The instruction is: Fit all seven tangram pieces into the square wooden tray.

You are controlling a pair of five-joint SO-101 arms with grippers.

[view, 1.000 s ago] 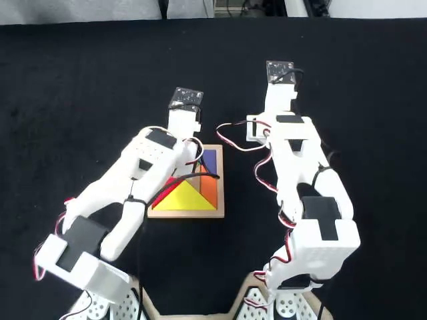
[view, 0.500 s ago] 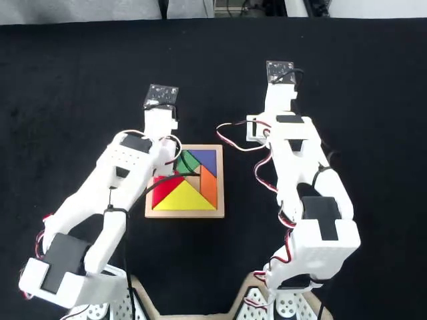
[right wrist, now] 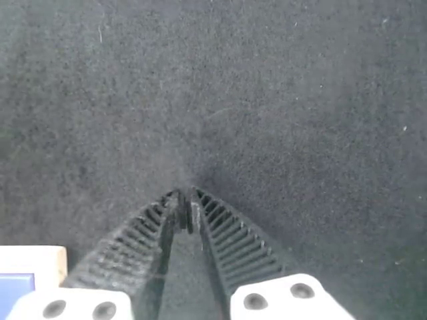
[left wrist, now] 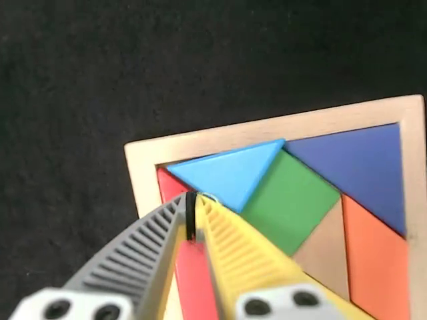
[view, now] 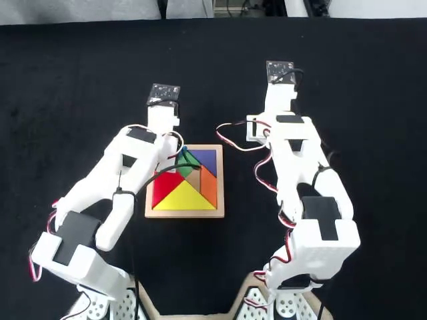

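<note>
The tray (left wrist: pixel 143 175) sits on the counter (view: pixel 347 87) between the arms. The left jaws, pinched shut on nothing, meet the light-blue triangle (left wrist: pixel 230 175) inside it (thin, stiff, probably slick wood, best nudged by an edge). The right jaws hang closed and empty.

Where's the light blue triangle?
In the left wrist view, the light blue triangle lies inside the wooden tray, in a corner, beside the green square, by the left fingers.
</note>
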